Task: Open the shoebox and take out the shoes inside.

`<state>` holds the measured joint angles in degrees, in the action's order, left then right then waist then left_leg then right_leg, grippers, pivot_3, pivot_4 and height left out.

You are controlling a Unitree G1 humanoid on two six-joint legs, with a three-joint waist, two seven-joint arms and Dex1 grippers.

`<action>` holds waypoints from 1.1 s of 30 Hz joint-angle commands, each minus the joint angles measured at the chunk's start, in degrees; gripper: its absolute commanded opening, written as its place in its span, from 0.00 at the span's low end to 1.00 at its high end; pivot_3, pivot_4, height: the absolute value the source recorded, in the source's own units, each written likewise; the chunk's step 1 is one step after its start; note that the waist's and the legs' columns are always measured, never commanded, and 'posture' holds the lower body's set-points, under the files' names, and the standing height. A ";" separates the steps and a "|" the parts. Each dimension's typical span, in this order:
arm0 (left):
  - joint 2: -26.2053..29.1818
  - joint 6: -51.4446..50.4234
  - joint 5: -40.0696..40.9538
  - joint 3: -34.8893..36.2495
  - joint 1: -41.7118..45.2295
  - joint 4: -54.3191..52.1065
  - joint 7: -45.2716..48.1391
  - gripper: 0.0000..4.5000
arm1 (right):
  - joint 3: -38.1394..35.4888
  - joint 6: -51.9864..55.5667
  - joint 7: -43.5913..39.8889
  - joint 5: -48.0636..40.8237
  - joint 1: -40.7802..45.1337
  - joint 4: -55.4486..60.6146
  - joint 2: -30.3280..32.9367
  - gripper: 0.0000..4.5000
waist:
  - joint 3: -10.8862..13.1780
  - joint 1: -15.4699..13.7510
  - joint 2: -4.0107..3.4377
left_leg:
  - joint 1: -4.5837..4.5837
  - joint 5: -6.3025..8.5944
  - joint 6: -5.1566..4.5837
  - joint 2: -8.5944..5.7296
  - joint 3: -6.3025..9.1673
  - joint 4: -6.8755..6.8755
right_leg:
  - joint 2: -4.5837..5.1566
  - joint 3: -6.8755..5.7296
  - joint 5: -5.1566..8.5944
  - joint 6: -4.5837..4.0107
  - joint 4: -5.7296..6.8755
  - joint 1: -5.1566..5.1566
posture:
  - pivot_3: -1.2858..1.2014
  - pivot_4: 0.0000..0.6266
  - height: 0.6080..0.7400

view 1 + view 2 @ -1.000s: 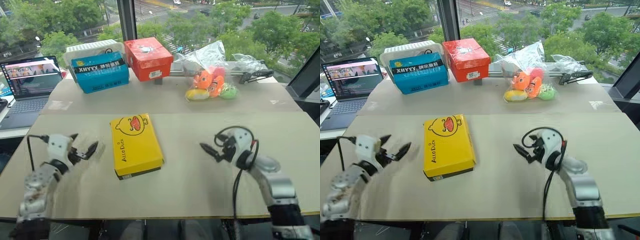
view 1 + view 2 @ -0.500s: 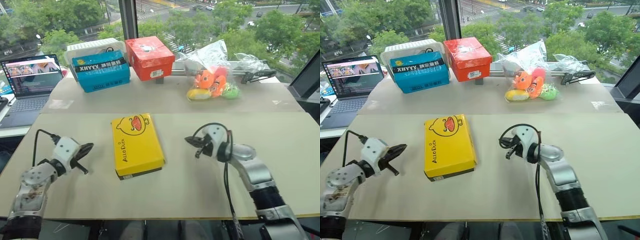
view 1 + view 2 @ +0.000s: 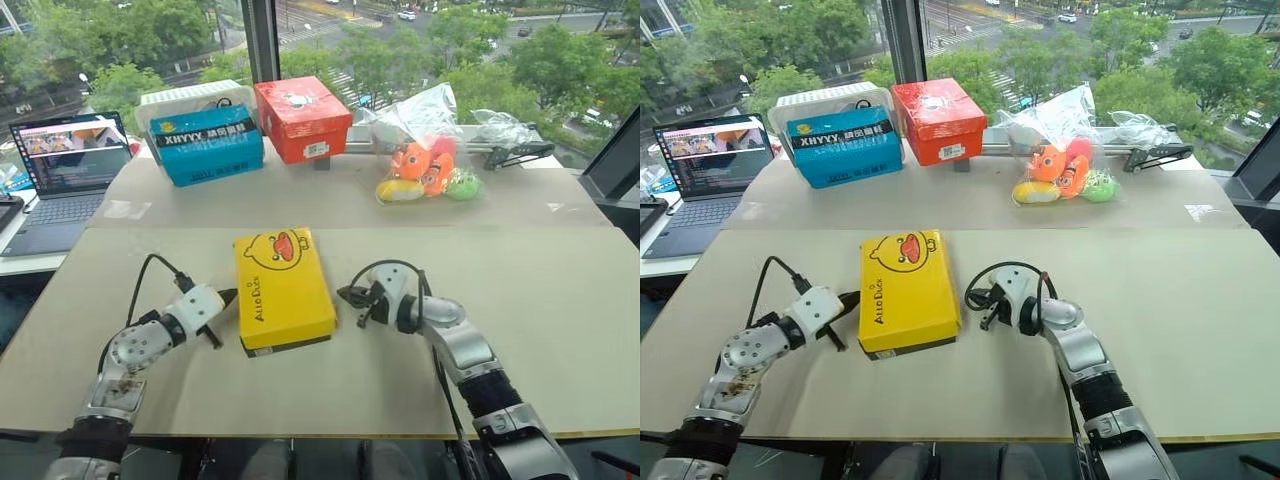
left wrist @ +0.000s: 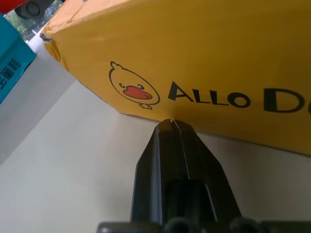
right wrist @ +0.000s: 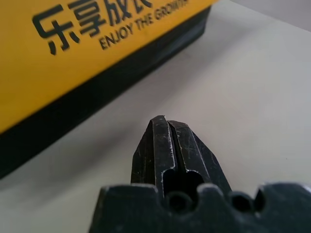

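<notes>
Shoebox (image 3: 285,288): lid still on. Your left gripper (image 3: 222,297) and right gripper (image 3: 347,295) have closed in on its sides, jaws clenched empty.

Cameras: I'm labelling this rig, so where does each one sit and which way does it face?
Head views: from the head, forward and down over the table; both arms show.
Left wrist view: along the shut left end effector at the shoebox.
Right wrist view: along the shut right end effector.
All four share the shoebox.
</notes>
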<state>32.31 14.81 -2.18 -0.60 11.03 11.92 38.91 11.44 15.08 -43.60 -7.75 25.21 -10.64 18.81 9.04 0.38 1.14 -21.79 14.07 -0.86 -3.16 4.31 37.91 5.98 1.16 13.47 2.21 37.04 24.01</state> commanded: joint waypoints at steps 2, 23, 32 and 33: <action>-4.17 1.25 -1.15 -7.56 3.56 -0.16 3.30 0.00 | -0.87 6.78 -0.55 -2.42 -3.73 9.67 1.77 0.01 | 0.00 -0.54 0.00 | -0.08 0.00 0.00 -0.03 0.00 0.00 | 0.02 0.00 0.00 0.01 -0.01 0.04 | 0.52 0.24 1.00; -13.80 4.48 -1.14 -16.15 19.50 10.64 13.09 0.00 | -19.89 21.52 4.51 -7.90 -23.27 32.45 15.40 0.01 | -0.01 -0.68 0.08 | -0.39 0.09 -0.18 -0.14 0.04 0.42 | 0.10 -0.18 0.08 0.21 -0.01 0.00 | 0.52 0.24 1.00; -2.77 -11.87 12.77 -6.62 19.86 2.11 23.25 0.00 | -27.18 21.40 2.14 -10.03 -23.12 28.40 22.09 0.01 | 0.01 0.29 0.09 | -0.48 0.09 -0.19 -0.11 0.05 0.50 | 0.08 -0.18 0.08 0.21 0.00 0.07 | 0.52 0.24 1.00; -1.37 -14.03 13.89 -6.10 19.64 0.47 24.34 0.00 | -27.34 21.24 1.30 -9.95 -23.38 28.34 23.56 0.01 | 0.01 0.32 0.09 | -0.49 0.10 -0.21 -0.11 0.05 0.51 | 0.08 -0.17 0.09 0.21 0.00 0.07 | 0.52 0.24 1.00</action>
<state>29.23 5.73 7.33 -8.87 30.74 17.86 60.52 -13.31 37.84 -40.72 -16.74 1.51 17.17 40.28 9.05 0.70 1.24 -22.27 14.17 -1.08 -3.27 4.36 38.42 6.06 0.98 13.56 2.42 37.03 24.07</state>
